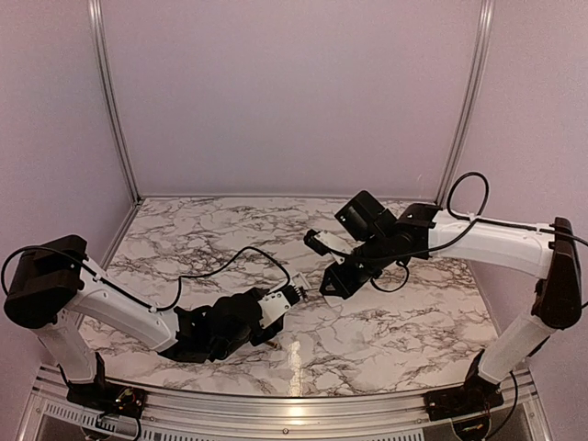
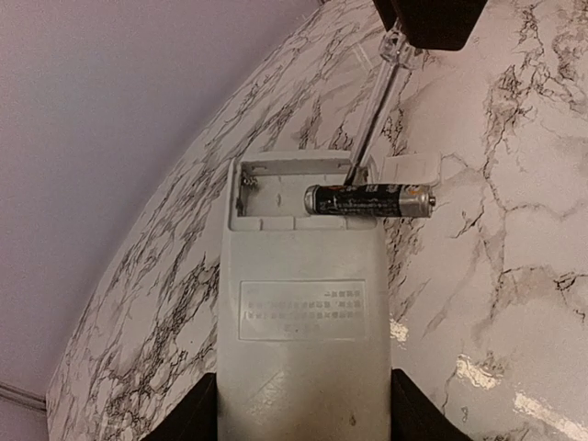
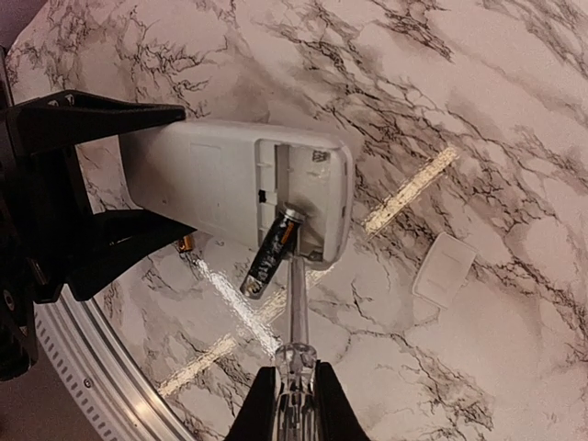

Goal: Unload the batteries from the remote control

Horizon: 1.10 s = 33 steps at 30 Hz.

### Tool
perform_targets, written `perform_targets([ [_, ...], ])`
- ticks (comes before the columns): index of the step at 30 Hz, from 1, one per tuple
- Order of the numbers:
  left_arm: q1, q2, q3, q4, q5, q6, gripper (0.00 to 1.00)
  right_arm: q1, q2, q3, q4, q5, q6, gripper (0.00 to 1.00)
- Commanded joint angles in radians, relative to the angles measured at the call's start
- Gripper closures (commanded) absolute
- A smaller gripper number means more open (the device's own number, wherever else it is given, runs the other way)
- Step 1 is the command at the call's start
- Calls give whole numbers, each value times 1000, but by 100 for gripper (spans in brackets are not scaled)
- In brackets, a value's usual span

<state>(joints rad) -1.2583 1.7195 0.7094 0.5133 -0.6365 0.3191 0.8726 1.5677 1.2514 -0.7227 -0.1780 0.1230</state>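
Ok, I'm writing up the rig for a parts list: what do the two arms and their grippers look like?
The left arm and right arm match: white tubular links with black joint housings, each with a thin black cable looping outside. The left gripper and right gripper are black with white sections behind the fingers. No markings are legible.

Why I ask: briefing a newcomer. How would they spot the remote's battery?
Above the marble table, the left end effector grips a white remote control. Half out of its open compartment lies a battery: dark, short, cylindrical, unlike the long thin screwdriver shaft beside it.
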Motion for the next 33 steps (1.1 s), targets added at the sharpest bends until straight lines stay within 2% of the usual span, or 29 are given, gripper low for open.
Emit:
perform_targets([
  [1, -3, -40, -8, 64, 26, 0, 100, -16, -29, -36, 80, 14, 7, 100],
  [8, -4, 1, 18, 41, 18, -2, 100, -15, -28, -89, 129, 12, 30, 100],
  [14, -3, 54, 53, 29, -78, 14, 100, -15, -33, -132, 174, 3, 43, 100],
  [21, -3, 70, 64, 28, -117, 24, 100, -15, -29, -147, 221, -38, 53, 100],
  [33, -1, 88, 72, 25, -146, 29, 100, -15, -19, -150, 217, -11, 63, 100],
])
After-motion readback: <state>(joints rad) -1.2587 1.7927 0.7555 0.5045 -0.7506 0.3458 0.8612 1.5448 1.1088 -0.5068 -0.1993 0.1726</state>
